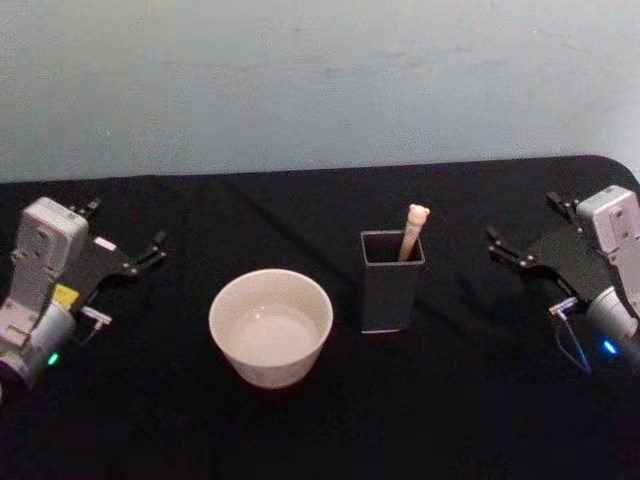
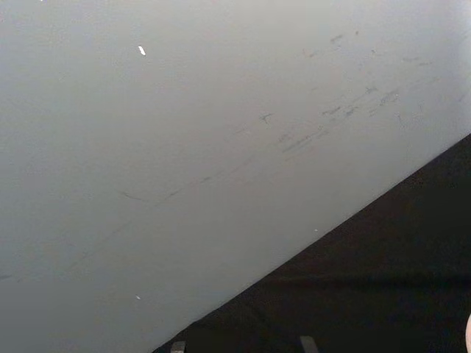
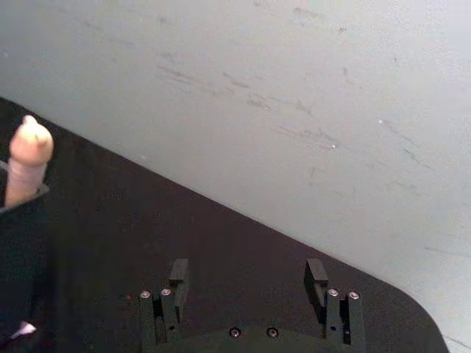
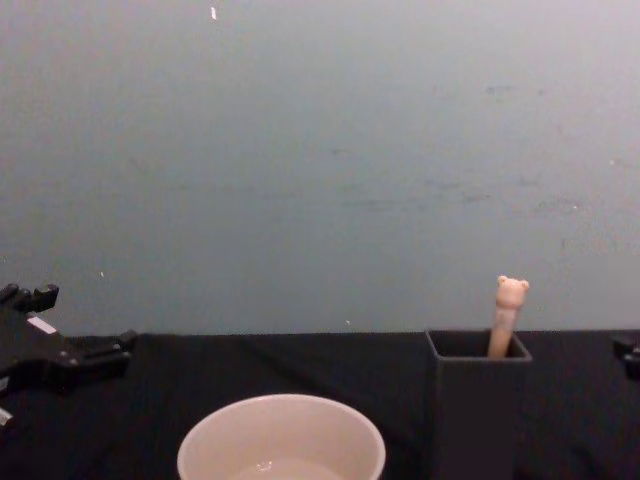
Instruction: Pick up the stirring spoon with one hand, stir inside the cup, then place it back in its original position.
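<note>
The stirring spoon stands in the dark grey square holder, its original position. Its peach handle with the tiny bear head sticks up above the rim; its bowl is hidden inside. The cream-white cup sits to the left of the holder, a short gap between them. My left gripper rests open at the table's left side, well away from the cup. On the far right my right gripper is open, with nothing between its fingers, and the spoon handle is off to one side of it.
A black cloth covers the table, and a pale wall rises behind its far edge. The table's rounded far right corner lies just behind the right gripper. Open cloth separates each gripper from the cup and holder.
</note>
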